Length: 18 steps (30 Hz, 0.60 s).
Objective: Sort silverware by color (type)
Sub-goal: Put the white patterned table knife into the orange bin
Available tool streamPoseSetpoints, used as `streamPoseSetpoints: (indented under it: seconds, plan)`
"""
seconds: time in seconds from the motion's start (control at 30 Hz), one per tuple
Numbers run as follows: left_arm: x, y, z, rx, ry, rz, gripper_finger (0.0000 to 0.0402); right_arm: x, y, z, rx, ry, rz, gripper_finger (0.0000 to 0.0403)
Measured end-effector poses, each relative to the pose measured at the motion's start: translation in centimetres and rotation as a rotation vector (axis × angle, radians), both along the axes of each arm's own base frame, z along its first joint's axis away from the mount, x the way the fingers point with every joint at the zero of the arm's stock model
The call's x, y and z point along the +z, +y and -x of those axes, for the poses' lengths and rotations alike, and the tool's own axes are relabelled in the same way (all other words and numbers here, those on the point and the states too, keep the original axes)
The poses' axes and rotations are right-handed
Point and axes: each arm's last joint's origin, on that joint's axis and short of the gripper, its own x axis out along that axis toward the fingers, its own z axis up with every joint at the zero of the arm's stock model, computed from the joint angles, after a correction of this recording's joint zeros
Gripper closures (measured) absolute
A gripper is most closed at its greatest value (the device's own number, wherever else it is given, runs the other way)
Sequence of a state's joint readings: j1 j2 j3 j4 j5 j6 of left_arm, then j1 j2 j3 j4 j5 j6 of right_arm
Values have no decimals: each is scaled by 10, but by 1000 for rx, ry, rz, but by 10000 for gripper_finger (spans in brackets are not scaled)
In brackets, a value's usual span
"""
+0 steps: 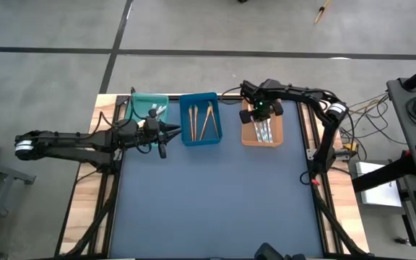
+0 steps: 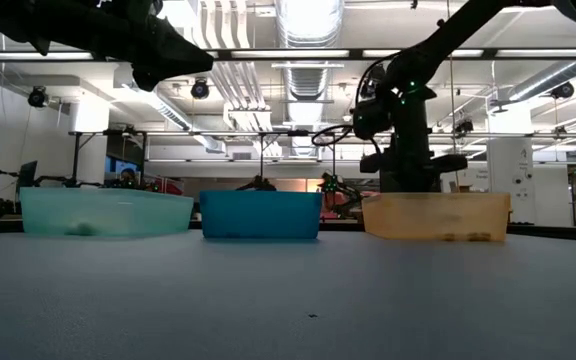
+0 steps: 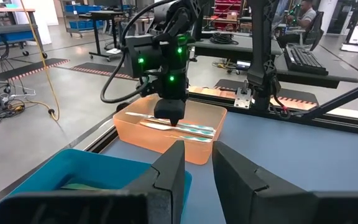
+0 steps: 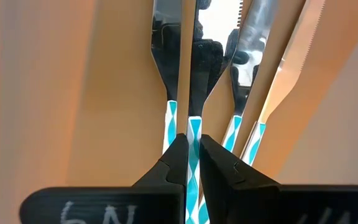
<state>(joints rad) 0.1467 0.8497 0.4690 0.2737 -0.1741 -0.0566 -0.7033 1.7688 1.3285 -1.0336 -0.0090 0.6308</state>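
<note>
Three trays stand in a row at the table's far edge. The teal tray (image 1: pixel 150 108) holds pale pieces and the blue tray (image 1: pixel 199 119) holds tan wooden ones (image 1: pixel 201 120). In the orange tray (image 1: pixel 245 134) lie silver pieces with blue-white handles (image 1: pixel 264 131). My right gripper (image 4: pixel 193 140) points down into the orange tray, shut on one such piece; it also shows from the side (image 3: pixel 169 119). My left gripper (image 3: pixel 197 165) hovers level between the teal and blue trays (image 1: pixel 166 133), open, with nothing between its fingers. My right gripper pinches a silver piece by its blue-and-white patterned handle (image 4: pixel 193 127) between its two fingers. The fingers come from above, pointing down, and close on the handle's two sides. The piece runs in line with the others in the orange tray. Whether it rests on them, I cannot tell.
The blue mat (image 1: pixel 215 195) stretches from the trays to the near edge. Wooden table strips (image 1: pixel 85 209) and the arms' frames run along both sides. Beyond the far edge are room fixtures and a person at a desk (image 3: pixel 300 15).
</note>
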Motion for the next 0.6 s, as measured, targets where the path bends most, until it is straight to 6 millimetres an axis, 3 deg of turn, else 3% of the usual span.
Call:
streamPoseSetpoints:
  seconds: [0.6]
  plan:
    - [0,0,0,-1,8,-9,337,-11,-2,-1,-79,20,-30,390]
